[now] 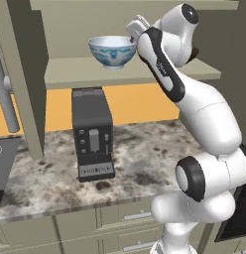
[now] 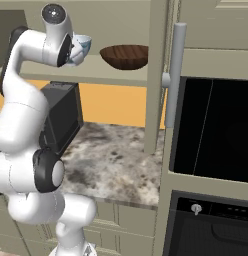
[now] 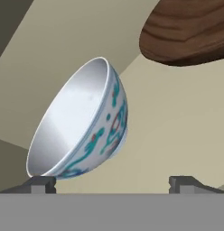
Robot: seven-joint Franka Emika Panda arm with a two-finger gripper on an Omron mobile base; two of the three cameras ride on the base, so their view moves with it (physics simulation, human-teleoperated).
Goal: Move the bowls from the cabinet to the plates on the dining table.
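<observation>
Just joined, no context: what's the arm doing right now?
The arm has its gripper up at the open cabinet, jaws open beside the white-and-blue bowl, nothing held. That bowl sits on the shelf next to the brown wooden bowl. Below, a coffee machine stands on the counter. Neither bowl has left the cabinet.

A white bowl with a blue pattern (image 1: 112, 51) stands upright on the shelf of an open beige wall cabinet (image 1: 85, 74). The robot's white arm (image 1: 199, 114) rises to the right of the bowl, its hand reaching the bowl's right rim. Below the bowl, a dark coffee machine (image 1: 93, 134) stands on a speckled stone counter (image 1: 55, 173), before an orange wall.
</observation>
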